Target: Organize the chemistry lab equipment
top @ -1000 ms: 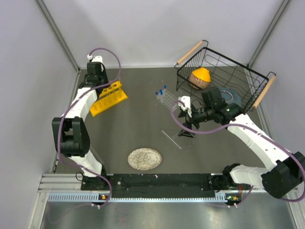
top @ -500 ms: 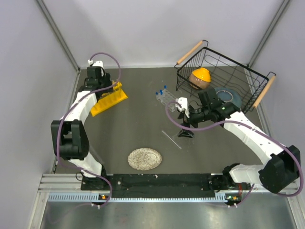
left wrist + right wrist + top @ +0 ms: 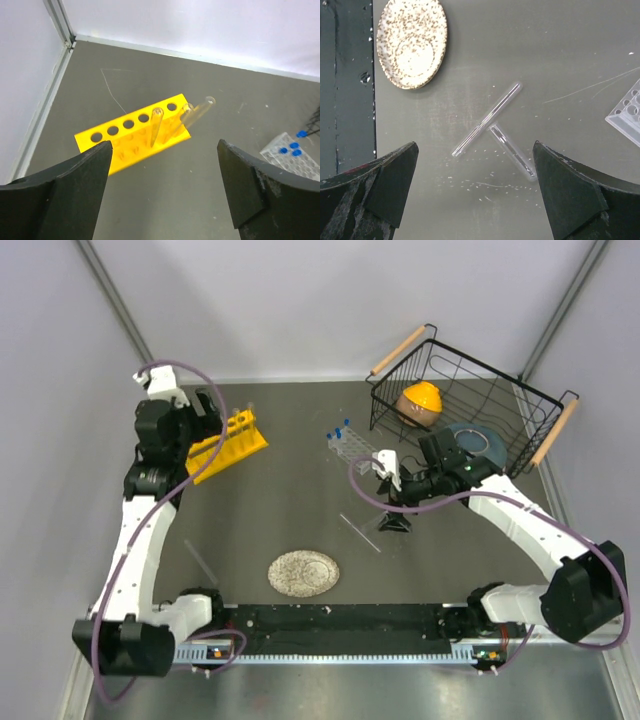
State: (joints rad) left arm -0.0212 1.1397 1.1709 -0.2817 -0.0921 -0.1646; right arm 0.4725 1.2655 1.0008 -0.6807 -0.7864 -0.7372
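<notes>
**A:** Entry one: clear rack (image 3: 626,112)?
**B:** Cut by the right edge in both wrist views. Hole count cannot be told.
**A:** Disc (image 3: 412,45)?
**B:** Right wrist view: top rim clipped by the frame.
**A:** Yellow rack (image 3: 132,135)?
**B:** Near lower edge runs behind the left finger (image 3: 65,200). From above, its tubes are too small to count.
**A:** Basket (image 3: 557,430)?
**B:** Dark bowl (image 3: 482,440) partly behind the right arm (image 3: 520,510).
**A:** Loose tubes (image 3: 487,120)?
**B:** From above, one faint line; the second cannot be made out.
</notes>
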